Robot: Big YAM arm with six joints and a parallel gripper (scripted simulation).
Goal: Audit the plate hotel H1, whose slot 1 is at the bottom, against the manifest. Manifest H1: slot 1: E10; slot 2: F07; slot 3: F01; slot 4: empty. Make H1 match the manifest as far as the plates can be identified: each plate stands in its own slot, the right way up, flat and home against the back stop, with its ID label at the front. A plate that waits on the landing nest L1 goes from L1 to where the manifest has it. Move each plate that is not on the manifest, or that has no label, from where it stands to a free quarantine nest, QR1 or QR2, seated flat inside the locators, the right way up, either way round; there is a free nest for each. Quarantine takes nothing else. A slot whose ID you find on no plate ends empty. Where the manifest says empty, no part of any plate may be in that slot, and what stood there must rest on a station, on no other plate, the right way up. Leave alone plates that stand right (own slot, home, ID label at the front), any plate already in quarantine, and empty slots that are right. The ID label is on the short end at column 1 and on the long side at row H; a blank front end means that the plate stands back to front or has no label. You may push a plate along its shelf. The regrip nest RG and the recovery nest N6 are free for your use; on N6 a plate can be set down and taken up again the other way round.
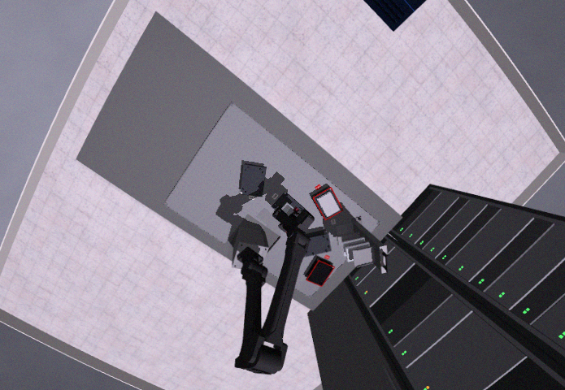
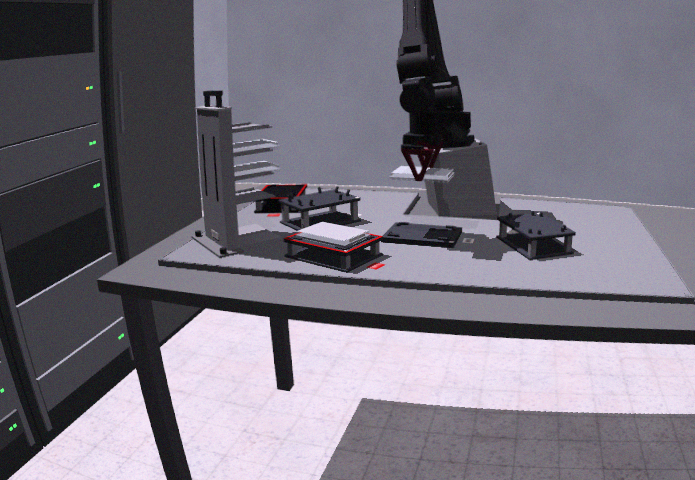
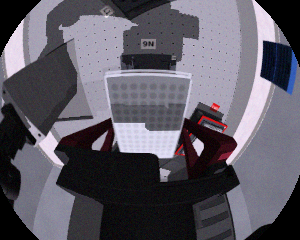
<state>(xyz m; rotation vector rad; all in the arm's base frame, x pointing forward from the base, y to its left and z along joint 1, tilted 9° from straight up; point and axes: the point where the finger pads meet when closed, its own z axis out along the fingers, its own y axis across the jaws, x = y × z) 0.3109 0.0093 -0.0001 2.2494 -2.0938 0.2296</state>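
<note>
My gripper (image 2: 420, 167) is shut on a white well plate (image 2: 418, 170) and holds it level in the air, a little above the table in front of the arm's base. In the wrist view the plate (image 3: 148, 112) lies wells up between the red fingers. A dark nest labelled N6 (image 3: 148, 46) lies beyond its far end. The hotel H1 (image 2: 217, 175) stands at the table's left end, and its shelves (image 2: 254, 147) look empty. A second white plate (image 2: 333, 233) sits on a red-edged quarantine nest. The other red-edged nest (image 2: 283, 191) is dark and holds nothing.
A raised dark nest (image 2: 319, 203) stands beside the hotel. A flat black nest (image 2: 422, 233) lies mid-table and another raised nest (image 2: 535, 229) stands to the right. The arm's grey base block (image 2: 464, 183) is behind my gripper. Server racks (image 2: 36, 198) flank the table's left.
</note>
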